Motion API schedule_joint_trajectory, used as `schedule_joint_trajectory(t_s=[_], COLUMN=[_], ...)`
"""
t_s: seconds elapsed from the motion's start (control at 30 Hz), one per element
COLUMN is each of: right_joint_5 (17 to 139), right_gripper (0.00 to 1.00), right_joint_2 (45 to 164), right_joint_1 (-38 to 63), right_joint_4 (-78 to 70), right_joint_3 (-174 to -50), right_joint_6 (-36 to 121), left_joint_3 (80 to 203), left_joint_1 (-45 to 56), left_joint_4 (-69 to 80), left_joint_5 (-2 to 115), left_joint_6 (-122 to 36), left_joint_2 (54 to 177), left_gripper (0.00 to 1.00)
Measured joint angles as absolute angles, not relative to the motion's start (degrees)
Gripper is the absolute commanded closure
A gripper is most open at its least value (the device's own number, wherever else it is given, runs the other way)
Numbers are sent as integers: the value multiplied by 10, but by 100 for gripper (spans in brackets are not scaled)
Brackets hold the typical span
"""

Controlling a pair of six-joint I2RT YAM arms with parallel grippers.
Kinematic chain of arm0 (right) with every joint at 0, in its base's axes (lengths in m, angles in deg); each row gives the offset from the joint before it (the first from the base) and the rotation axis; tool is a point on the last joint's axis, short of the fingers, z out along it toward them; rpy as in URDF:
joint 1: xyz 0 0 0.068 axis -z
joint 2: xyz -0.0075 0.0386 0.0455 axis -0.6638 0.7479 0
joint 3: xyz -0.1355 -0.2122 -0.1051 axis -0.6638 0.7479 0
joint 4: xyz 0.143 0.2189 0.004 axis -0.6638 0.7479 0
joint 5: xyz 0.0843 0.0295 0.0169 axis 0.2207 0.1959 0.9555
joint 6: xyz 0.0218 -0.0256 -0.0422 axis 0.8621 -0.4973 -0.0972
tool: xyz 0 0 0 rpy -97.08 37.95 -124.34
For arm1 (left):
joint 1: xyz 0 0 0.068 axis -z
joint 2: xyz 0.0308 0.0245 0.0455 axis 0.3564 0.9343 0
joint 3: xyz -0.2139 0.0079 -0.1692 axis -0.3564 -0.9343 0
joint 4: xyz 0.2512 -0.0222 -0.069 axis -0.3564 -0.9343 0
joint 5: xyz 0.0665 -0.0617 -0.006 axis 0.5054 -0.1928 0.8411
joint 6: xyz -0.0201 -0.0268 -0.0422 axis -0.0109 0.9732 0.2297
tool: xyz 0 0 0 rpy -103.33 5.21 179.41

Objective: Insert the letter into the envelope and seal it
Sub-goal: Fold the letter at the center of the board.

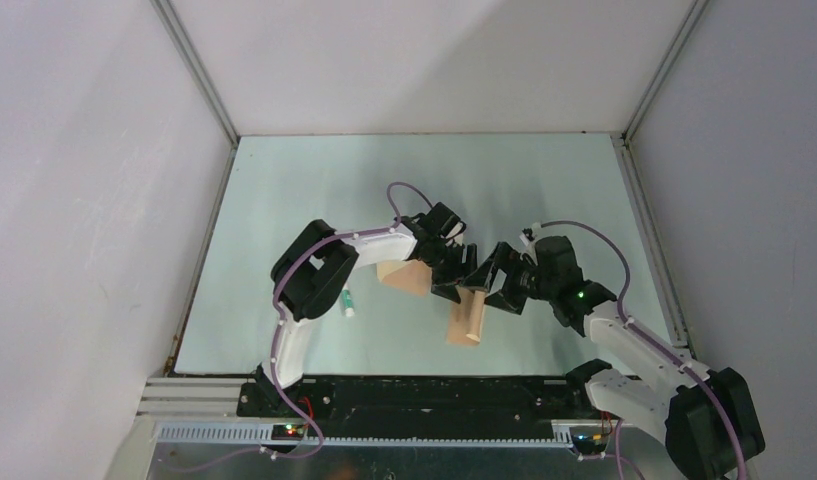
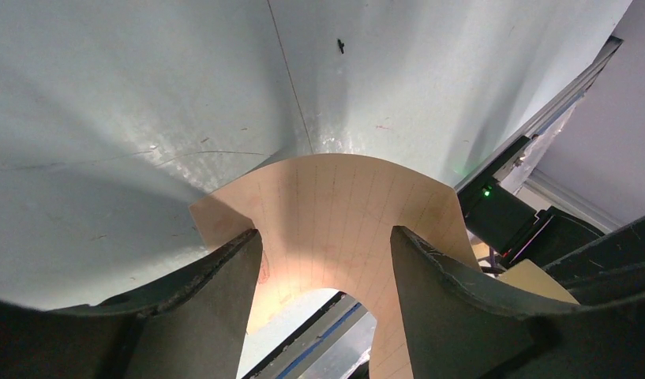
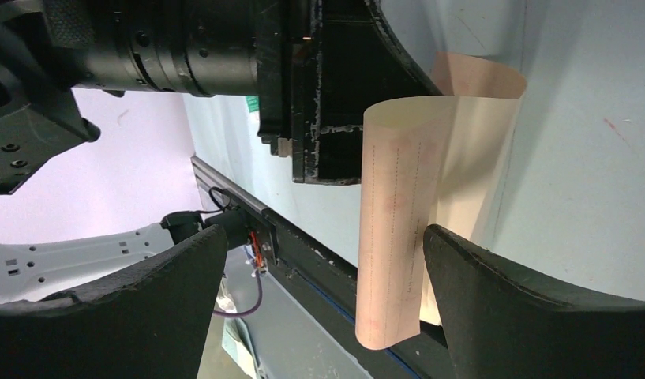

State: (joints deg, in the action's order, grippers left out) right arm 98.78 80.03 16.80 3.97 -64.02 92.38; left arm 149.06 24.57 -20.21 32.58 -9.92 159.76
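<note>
The thin peach-tan paper sheet [image 2: 335, 213] bends, its bottom cut off. The left claw [image 2: 327, 253] pinches it. The right claw [image 3: 319, 260] gapes wide, holding nothing.

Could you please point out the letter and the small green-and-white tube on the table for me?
Letter [image 3: 394, 237], right wrist view, on its curled front face.
Green-and-white tube [image 1: 348, 302], top external view, on its middle.

A pale green table top [image 1: 304, 180] sits inside white walls [image 1: 74, 200], a small green and white tube-like thing [image 1: 348, 302] lies on it near the left, and a black rail [image 1: 424, 395] runs along its near edge.
</note>
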Motion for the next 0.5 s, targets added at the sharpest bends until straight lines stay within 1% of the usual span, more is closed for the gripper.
schedule_joint_trajectory(t_s=[0.3, 0.5], right_joint_5=[977, 958], right_gripper=[3, 3], right_joint_2=[804, 768], right_joint_1=[168, 168], right_joint_4=[49, 66], right_joint_3=[-640, -640], right_joint_6=[914, 913], left_joint_3=[1491, 1491], left_joint_1=[246, 246], left_joint_4=[-203, -203], left_joint_5=[327, 327], left_joint_6=[-99, -100], left_joint_2=[1598, 1597], left_gripper=[29, 29])
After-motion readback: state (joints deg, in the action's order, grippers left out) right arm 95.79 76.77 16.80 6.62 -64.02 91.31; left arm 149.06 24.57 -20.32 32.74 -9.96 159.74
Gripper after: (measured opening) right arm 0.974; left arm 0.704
